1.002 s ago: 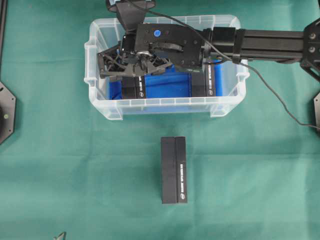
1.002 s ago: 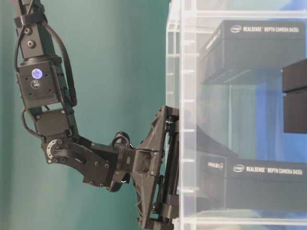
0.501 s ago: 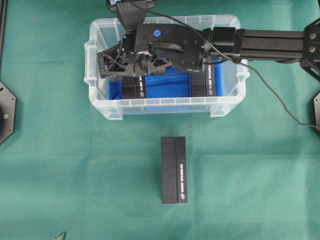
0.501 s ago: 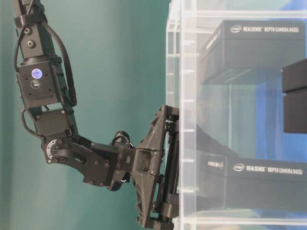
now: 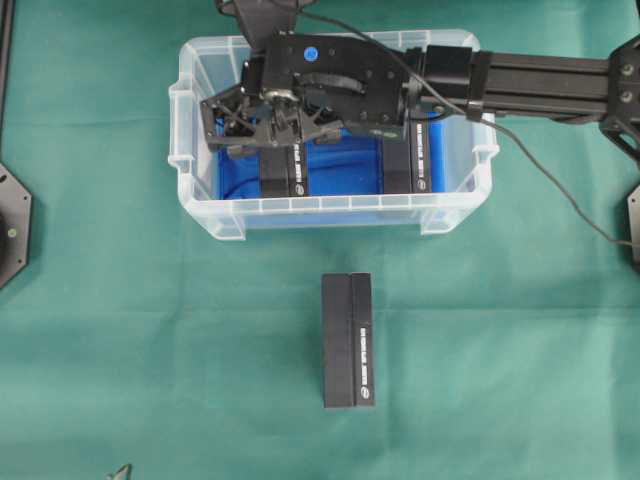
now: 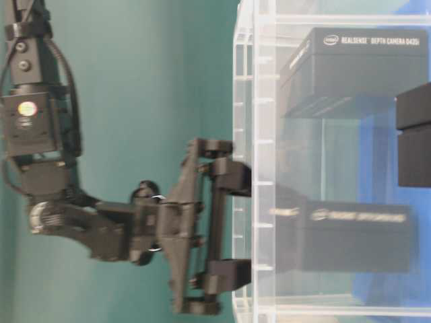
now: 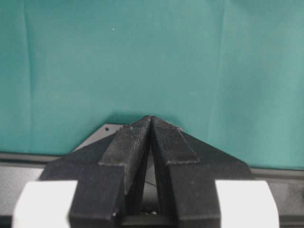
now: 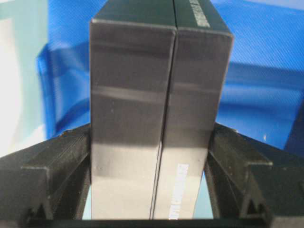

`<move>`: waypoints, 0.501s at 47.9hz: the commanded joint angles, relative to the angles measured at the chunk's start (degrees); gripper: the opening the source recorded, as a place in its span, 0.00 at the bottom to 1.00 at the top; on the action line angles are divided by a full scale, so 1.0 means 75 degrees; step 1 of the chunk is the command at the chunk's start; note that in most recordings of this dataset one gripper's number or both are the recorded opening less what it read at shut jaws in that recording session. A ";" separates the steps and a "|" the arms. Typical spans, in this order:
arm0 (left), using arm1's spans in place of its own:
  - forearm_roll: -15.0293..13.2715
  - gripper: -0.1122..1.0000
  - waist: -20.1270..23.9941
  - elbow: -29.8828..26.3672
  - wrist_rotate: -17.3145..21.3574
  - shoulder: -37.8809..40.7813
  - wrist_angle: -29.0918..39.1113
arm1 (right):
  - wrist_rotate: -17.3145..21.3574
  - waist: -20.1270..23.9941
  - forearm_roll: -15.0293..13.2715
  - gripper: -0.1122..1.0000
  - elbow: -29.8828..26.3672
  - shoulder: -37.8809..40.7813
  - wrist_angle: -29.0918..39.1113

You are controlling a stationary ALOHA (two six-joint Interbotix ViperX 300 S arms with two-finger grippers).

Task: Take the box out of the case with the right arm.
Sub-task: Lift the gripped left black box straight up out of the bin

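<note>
The case (image 5: 330, 212) is a clear tub lined with a blue sheet, at the back of the table. My right gripper (image 5: 275, 135) reaches down into its left half and is shut on a black box (image 5: 283, 172). In the right wrist view the box (image 8: 156, 95) fills the gap of the right gripper (image 8: 152, 133), and both fingers (image 8: 57, 166) press its sides. From table level the gripped box (image 6: 350, 229) looks blurred behind the case wall (image 6: 256, 134). The left gripper (image 7: 151, 119) is shut on nothing, over bare green cloth.
A second black box (image 5: 410, 160) stands in the right half of the case. Another black box (image 5: 348, 340) lies on the green cloth in front of the case. The right arm's cable (image 5: 560, 190) trails over the case's right rim.
The right gripper's fingers have come in onto the box. Gripper and box have shifted a little to the right inside the case. The left gripper has not moved.
</note>
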 commanded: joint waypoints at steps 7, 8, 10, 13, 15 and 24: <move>0.0012 0.12 0.0023 -0.0188 0.0012 0.0012 -0.0023 | -0.0023 0.0047 -0.0047 0.72 -0.1078 -0.0574 0.0926; 0.0012 0.12 0.0023 -0.0188 0.0012 0.0023 -0.0023 | -0.0023 0.0047 -0.0047 0.72 -0.1160 -0.0574 0.1008; 0.0012 0.12 0.0023 -0.0176 0.0012 0.0012 -0.0023 | -0.0023 0.0047 -0.0047 0.72 -0.1289 -0.0574 0.1172; 0.0012 0.12 0.0023 -0.0188 0.0012 0.0012 -0.0023 | -0.0023 0.0047 -0.0047 0.72 -0.1500 -0.0574 0.1371; 0.0012 0.12 0.0023 -0.0188 0.0012 0.0012 -0.0023 | -0.0023 0.0047 -0.0059 0.72 -0.1641 -0.0574 0.1488; 0.0012 0.12 0.0023 -0.0188 0.0012 0.0012 -0.0023 | -0.0012 0.0129 -0.0188 0.72 -0.2332 -0.0574 0.2039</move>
